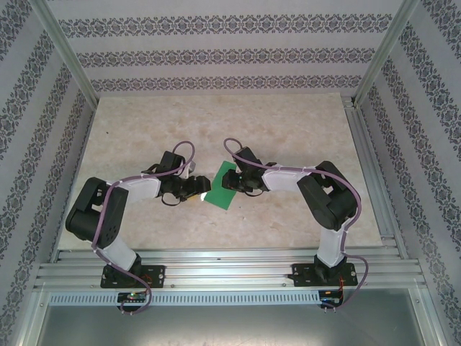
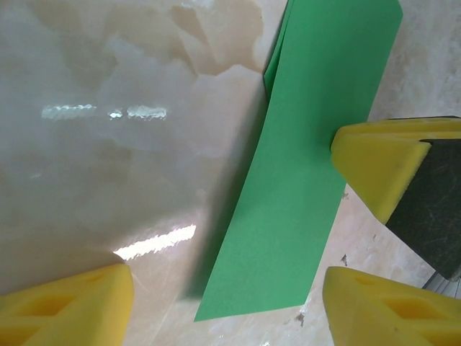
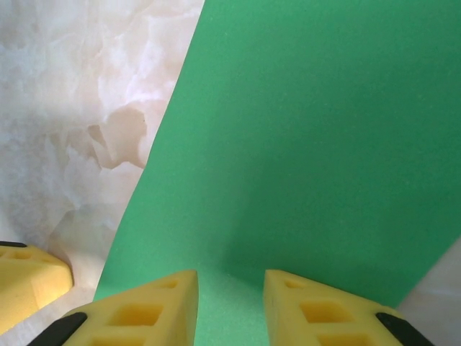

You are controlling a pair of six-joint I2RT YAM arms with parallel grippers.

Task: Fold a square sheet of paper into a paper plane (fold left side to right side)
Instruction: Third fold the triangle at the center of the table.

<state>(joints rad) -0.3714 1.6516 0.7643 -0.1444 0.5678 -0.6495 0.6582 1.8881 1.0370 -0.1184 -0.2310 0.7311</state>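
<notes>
My left gripper [image 2: 229, 277] stands open, its two yellow fingers spread wide over the table. The near end of the green paper [image 2: 299, 187] lies in the gap between them, closer to the right-hand finger and touching neither that I can see. The paper is folded to a long narrow strip. At its far end a second layer peeks out along the left edge. That left edge appears to curve a little off the surface and throws a shadow beside it.

My right gripper [image 3: 230, 277] has its fingers set close together with a narrow gap between the tips. Both tips sit on the paper, and green shows in the gap. I cannot tell whether they pinch any of it. In the left wrist view, one right finger [image 2: 371, 162] meets the strip's right edge about halfway along.

From above, the strip lies tilted near the middle of the marbled table [image 1: 216, 122], between my two grippers.
</notes>
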